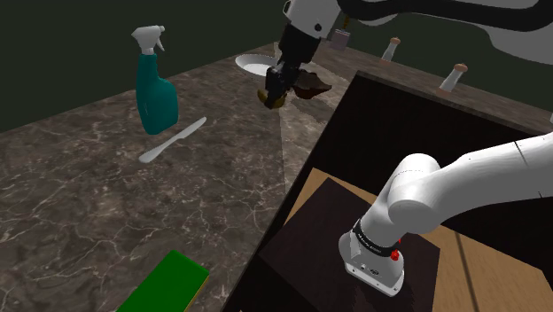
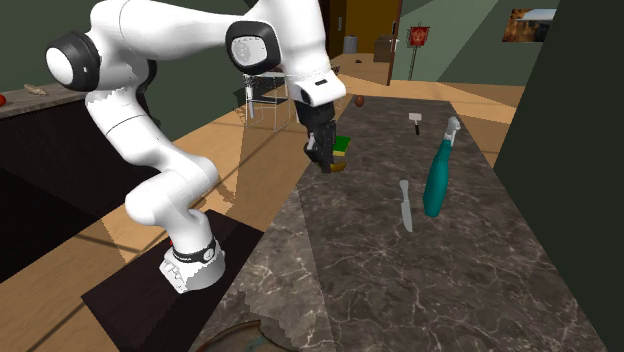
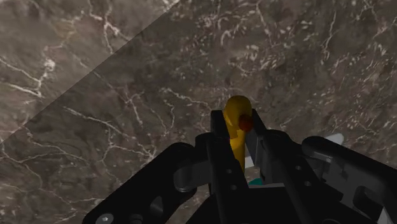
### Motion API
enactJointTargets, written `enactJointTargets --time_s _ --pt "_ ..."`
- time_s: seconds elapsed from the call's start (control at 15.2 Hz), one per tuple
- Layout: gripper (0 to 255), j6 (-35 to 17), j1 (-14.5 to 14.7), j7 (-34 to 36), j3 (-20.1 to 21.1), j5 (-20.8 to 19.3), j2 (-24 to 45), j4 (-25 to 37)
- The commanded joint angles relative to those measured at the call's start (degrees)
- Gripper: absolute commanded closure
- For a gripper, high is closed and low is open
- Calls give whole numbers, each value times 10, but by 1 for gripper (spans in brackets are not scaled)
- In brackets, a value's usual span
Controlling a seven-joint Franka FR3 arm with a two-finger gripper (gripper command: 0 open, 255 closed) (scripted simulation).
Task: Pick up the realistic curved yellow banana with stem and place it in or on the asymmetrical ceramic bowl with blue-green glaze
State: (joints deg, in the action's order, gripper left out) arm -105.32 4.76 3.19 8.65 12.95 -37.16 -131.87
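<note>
The banana is already off the desk, so the step in hand is the carry to the bowl. The gripper (image 3: 238, 121) is closed down to a narrow gap on the banana (image 3: 236, 133). In the wrist view its two black fingers press the yellow fruit from either side, and the rounded tip stands out past them over bare marbled stone. In the shoulder view the gripper (image 1: 276, 94) hangs in the upper middle of the frame with the banana (image 1: 273, 100) as a small yellow-brown lump at its tips, clear of the desk (image 1: 106, 204).

Just to its right in that view sits a dark brown, glossy shape, which I take to be the bowl (image 1: 315, 85). A pale round rim (image 1: 252, 62) lies to the upper left of the gripper. In the second exterior view a curved rim at the bottom edge looks like the same bowl (image 2: 232, 340), and the gripper (image 2: 325, 160) is in the upper middle, so some travel is probably left.

The next move calls for carrying the banana over the bowl's opening, lowering it until it is close to the inside, then opening the fingers. The spray bottle (image 1: 156, 89) and the knife (image 1: 173, 142) lie close together, left of centre, out of that path.
</note>
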Motion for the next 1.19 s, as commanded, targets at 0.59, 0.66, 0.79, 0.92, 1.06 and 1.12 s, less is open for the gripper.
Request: enactJointTargets --time_s 0.59,0.66,0.79,0.92,1.06,1.12 --pt "255 32 -31 -93 -85 -36 25 41" --pt "255 33 -36 -107 -96 -40 31 45" --pt "255 34 -44 -134 -119 -49 44 55" --pt "255 36 -51 -161 -142 -56 59 68" --pt "255 37 -59 -189 -164 -61 77 83" --pt "255 38 -62 -202 -175 -64 87 92"
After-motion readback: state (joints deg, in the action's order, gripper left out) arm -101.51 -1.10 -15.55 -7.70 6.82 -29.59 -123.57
